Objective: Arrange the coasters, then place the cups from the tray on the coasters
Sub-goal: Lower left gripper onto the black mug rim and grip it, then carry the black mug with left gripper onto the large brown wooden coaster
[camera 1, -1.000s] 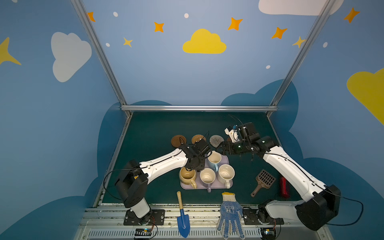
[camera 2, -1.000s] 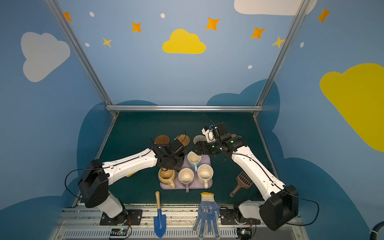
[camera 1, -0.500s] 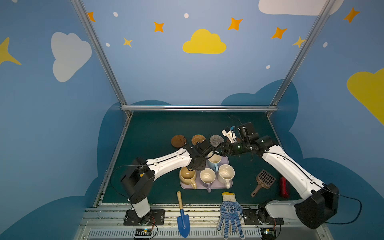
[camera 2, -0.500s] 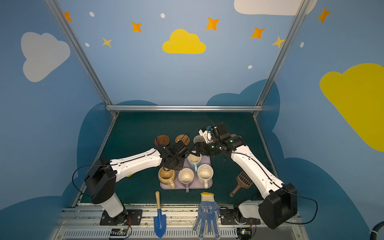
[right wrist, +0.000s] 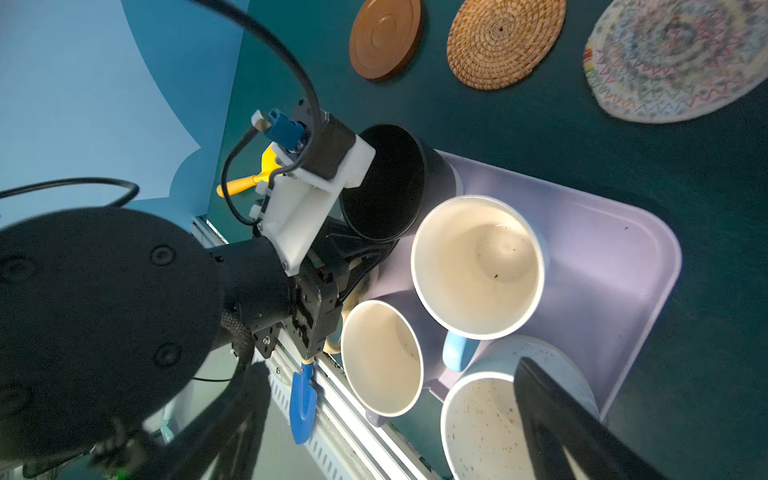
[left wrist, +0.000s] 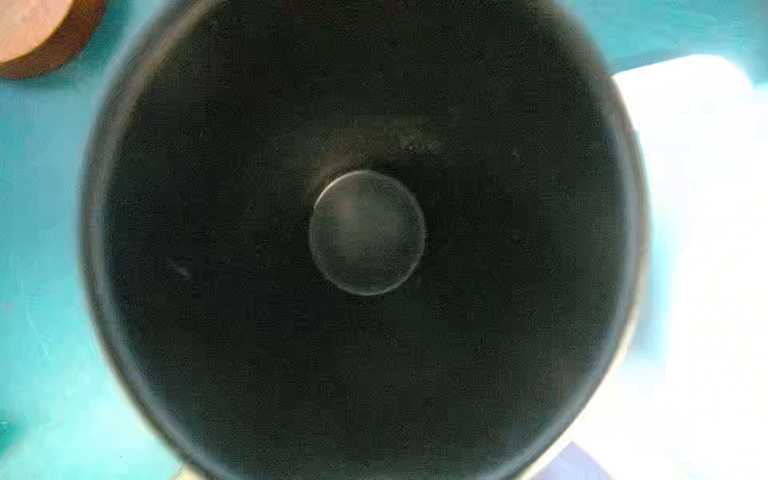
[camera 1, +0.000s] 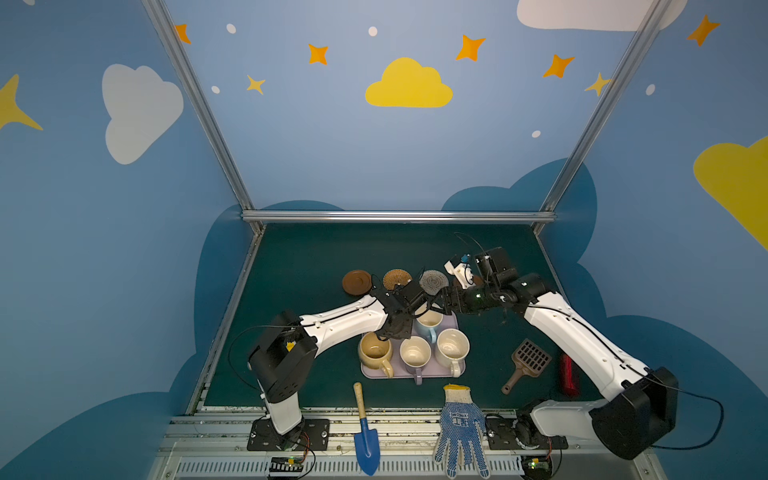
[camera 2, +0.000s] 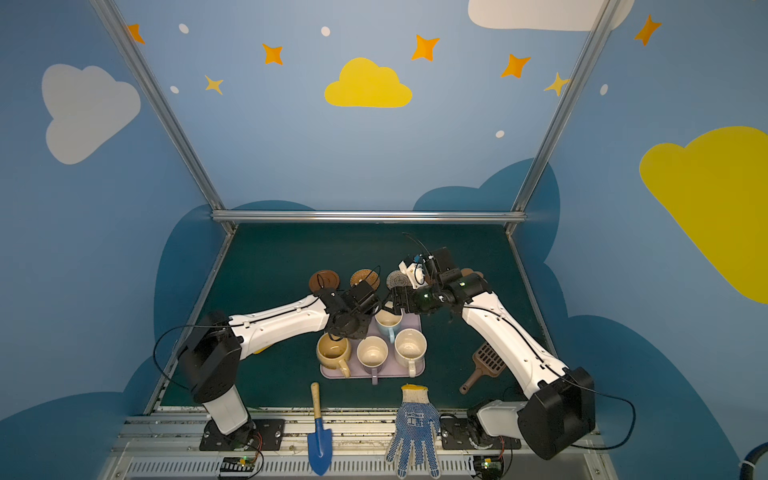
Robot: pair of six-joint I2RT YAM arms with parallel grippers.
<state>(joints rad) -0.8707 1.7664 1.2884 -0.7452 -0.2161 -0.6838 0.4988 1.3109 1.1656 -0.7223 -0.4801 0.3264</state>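
- My left gripper (right wrist: 357,253) is clenched at the near side of the black mug (right wrist: 386,183). I judge it has that mug by the wall or handle, though the contact itself is hidden. The left wrist camera looks straight down into the mug's dark bowl.
- The black mug stands upright at the far-left corner of the lavender tray (right wrist: 615,257), right beside the light blue mug (right wrist: 478,266). I cannot tell whether the two touch.
- My right gripper (camera 1: 444,305) hangs with its jaws spread wide and holds nothing. It sits over the tray's far edge above the light blue mug, close to my left wrist.
- On the near half of the tray stand the tan-yellow mug (camera 1: 375,351), the lavender mug (camera 1: 414,353) and the speckled cream mug (camera 1: 452,347), left to right.
- Just beyond the tray lie the dark-brown wooden coaster (camera 1: 356,282), the orange rattan coaster (camera 1: 397,278) and the pale woven coaster (camera 1: 433,281), all bare. My right arm hides whatever lies further right.
- Risks as I see them:
  - A one-sided pinch could let the black mug tilt or slip as I lift.
  - A sideways drift could knock the light blue mug.
  - The two wrists are close enough to clash if I move both.
  - Setting down off-centre on the rimmed wooden disc could leave the mug rocking.
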